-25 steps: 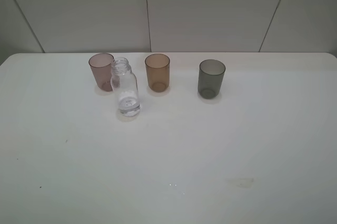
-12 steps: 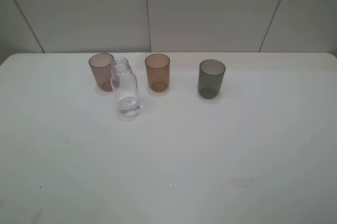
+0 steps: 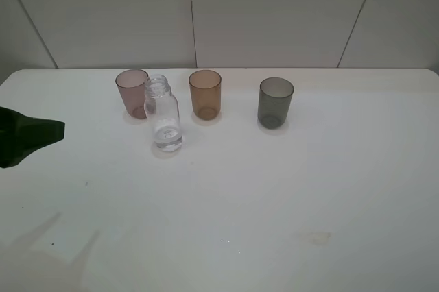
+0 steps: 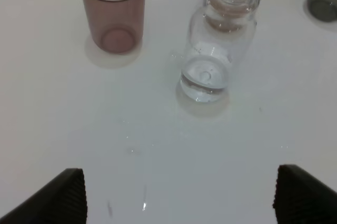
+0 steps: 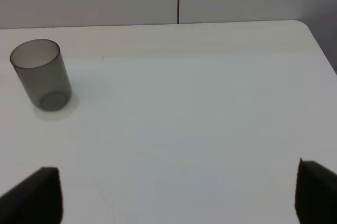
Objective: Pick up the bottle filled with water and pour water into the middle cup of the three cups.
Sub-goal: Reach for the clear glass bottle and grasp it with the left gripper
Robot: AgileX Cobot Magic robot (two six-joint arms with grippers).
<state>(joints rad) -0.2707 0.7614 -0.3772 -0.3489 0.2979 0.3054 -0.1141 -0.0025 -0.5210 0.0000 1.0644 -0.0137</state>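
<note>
The clear bottle (image 3: 164, 117) stands upright with a little water at its bottom, just in front of the pinkish-mauve cup (image 3: 132, 93). The amber-brown middle cup (image 3: 205, 94) stands to its right and the smoky-grey cup (image 3: 275, 102) further right. My left gripper (image 3: 41, 133) is at the left edge, well left of the bottle. In the left wrist view it (image 4: 179, 182) is open and empty, with the bottle (image 4: 210, 61) ahead and the pinkish-mauve cup (image 4: 112, 11) beside the bottle. My right gripper (image 5: 176, 182) is open and empty, with the grey cup (image 5: 42, 74) ahead to its left.
The white table (image 3: 274, 189) carries only the cups and bottle. A grey panelled wall (image 3: 274, 11) rises behind its far edge. A few small water drops (image 3: 226, 240) and a faint stain (image 3: 315, 237) lie near the front.
My left gripper has come into the exterior view from the left edge, and its shadow now falls on the table's front left. The bottle and cups have not moved.
</note>
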